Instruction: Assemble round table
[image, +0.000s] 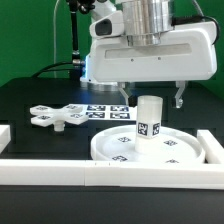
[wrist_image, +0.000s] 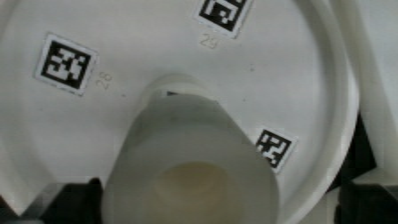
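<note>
The large rimmed round disc lies flat on the black table near the front rail. The short thick cylinder leg stands upright on the disc's middle, a tag on its side. My gripper hangs right above the leg, open, its fingertips level with the leg's top on either side and apart from it. In the wrist view the leg rises from the disc toward the camera, with the dark fingers wide at both sides. The flat cross-shaped foot piece lies on the exterior view's left.
The marker board lies flat behind the disc. White border rails run along the front, at the exterior view's right and at its left. A green backdrop stands behind the table.
</note>
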